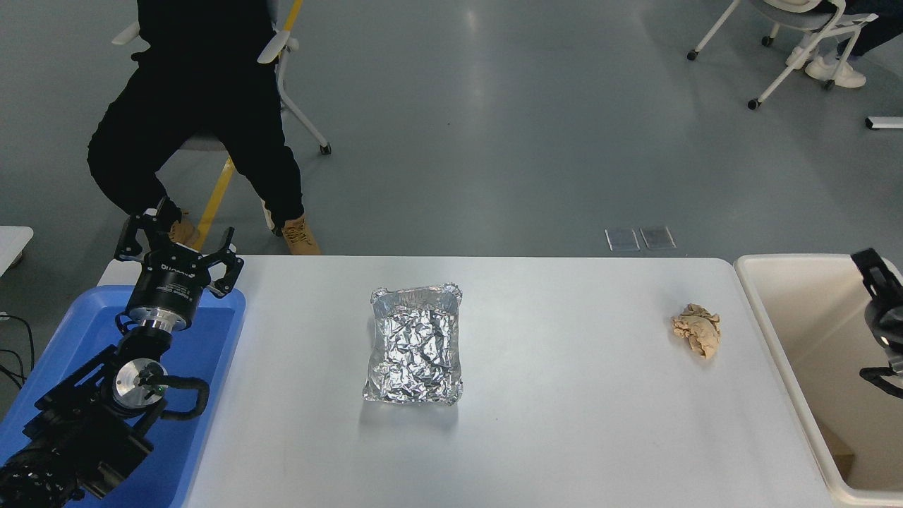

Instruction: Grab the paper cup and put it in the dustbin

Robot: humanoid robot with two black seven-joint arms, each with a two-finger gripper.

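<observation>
Right tool (pixel 877 282) over dustbin (pixel 783 331) at frame edge, grip state unclear; paper cup not visible.

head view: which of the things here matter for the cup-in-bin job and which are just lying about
Part of the job:
- dustbin, off the table's right end; no paper cup shows
- right gripper, above the dustbin

Just lying about:
- foil tray, mid-table
- crumpled paper wad
- blue tray, under the parked left gripper

Bright even overhead light; soft shadows; glare streak on floor (pixel 487 77); foil tray (pixel 415 343) glinting; sharp focus.
</observation>
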